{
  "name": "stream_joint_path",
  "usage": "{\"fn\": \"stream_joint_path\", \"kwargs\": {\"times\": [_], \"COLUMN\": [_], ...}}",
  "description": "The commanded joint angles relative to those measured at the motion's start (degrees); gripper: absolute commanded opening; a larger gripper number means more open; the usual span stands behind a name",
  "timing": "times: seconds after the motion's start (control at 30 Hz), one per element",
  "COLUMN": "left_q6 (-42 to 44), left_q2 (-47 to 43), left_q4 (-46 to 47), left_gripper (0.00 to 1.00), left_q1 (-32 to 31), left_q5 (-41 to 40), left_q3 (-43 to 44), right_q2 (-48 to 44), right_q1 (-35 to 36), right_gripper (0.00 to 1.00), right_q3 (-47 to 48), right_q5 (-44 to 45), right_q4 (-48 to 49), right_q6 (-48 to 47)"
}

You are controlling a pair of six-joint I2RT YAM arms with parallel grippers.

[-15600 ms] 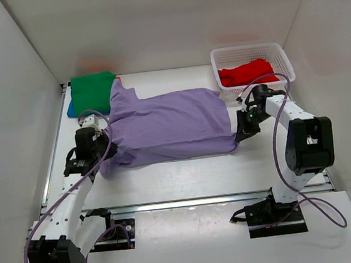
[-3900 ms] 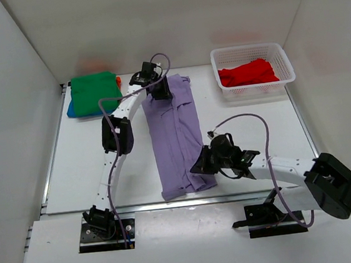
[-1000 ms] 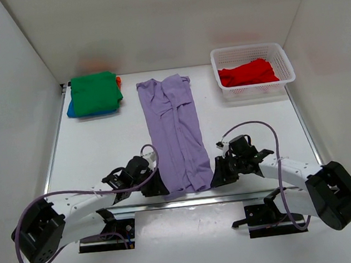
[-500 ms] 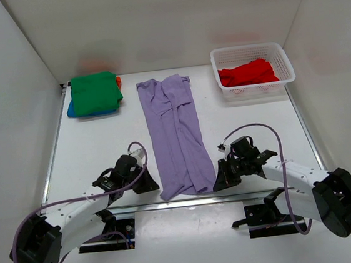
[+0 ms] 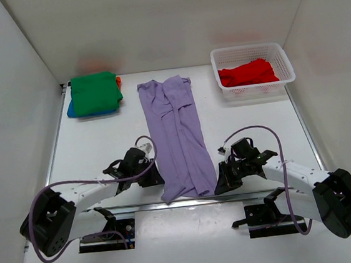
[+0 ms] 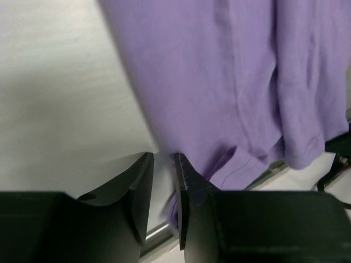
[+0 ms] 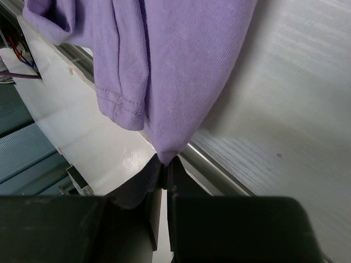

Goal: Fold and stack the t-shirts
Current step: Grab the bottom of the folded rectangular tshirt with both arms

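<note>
The lavender t-shirt (image 5: 176, 137) lies folded into a long strip down the table's middle, its hem at the near edge. My right gripper (image 5: 221, 186) (image 7: 164, 160) is shut on the near right corner of the lavender t-shirt (image 7: 170, 66), which hangs over the table's front rail. My left gripper (image 5: 158, 177) (image 6: 163, 159) is low at the strip's near left edge with a narrow gap between its jaws. Its right finger (image 6: 184, 181) overlaps the lavender t-shirt (image 6: 219, 82), and bare table shows in the gap. A green t-shirt (image 5: 95, 93) tops a folded stack over blue (image 5: 73, 109) and orange (image 5: 119, 81) ones.
A white mesh basket (image 5: 251, 49) at the back right holds the red t-shirt (image 5: 248, 73). The metal front rail (image 7: 219, 170) runs just under my right gripper. White walls close in the table on the left, back and right.
My left gripper pulled back to the left of the shirt, then returned to its near left edge with jaws parted. My right gripper closed on the near right corner and moved toward the front rail.
</note>
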Motion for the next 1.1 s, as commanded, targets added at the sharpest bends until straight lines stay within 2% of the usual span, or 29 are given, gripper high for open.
{"fn": "stream_joint_path", "kwargs": {"times": [0.0,0.13,0.2,0.23,0.3,0.33,0.6,0.73,0.9,0.93,0.97,1.0,1.07], "left_q6": [1.3,0.4,-0.2,0.0,0.3,0.7,9.0,9.4,10.4,10.5,10.4,10.5,9.8], "left_q2": [5.2,8.3,8.4,9.2,10.4,11.6,16.9,15.2,18.0,18.9,19.4,19.7,19.3], "left_q4": [2.4,5.5,7.5,7.8,9.0,8.6,1.0,2.1,2.0,3.1,3.8,4.9,6.2], "left_gripper": [0.35,0.39,0.37,0.33,0.07,0.00,0.00,0.00,0.00,0.00,0.06,0.25,0.36], "left_q1": [-1.6,-1.3,-1.1,-0.9,-0.8,-0.1,6.4,7.9,9.6,9.8,9.6,10.2,10.8], "left_q5": [-2.4,-3.3,-3.9,-3.9,-4.1,-4.0,-4.5,-6.1,-4.1,-3.2,-2.5,-0.7,1.5], "left_q3": [4.0,5.3,6.0,6.6,8.0,9.2,18.5,20.9,21.4,21.2,20.2,19.8,17.7], "right_q2": [-0.9,0.3,1.0,1.3,1.5,1.7,3.1,3.6,5.4,5.6,5.7,5.8,6.2], "right_q1": [0.3,0.5,0.8,0.9,0.7,0.6,-0.8,-1.2,-0.4,0.2,-0.2,-0.2,-0.3], "right_gripper": [0.00,0.00,0.00,0.00,0.00,0.00,0.00,0.00,0.00,0.00,0.00,0.00,0.00], "right_q3": [1.8,2.1,2.3,2.2,2.0,2.2,3.7,4.1,5.5,5.7,5.5,5.5,5.6], "right_q5": [-1.9,-2.0,-2.2,-2.2,-2.7,-2.7,-3.6,-3.8,-3.8,-3.6,-3.7,-3.5,-3.7], "right_q4": [-1.5,-1.3,-1.1,-0.9,-0.7,-0.7,-3.4,-3.3,-2.7,-2.6,-2.4,-2.3,-2.1], "right_q6": [-0.4,-1.0,-1.1,-1.0,-1.1,-1.5,-3.9,-4.1,-4.2,-4.0,-4.2,-3.8,-4.0]}}
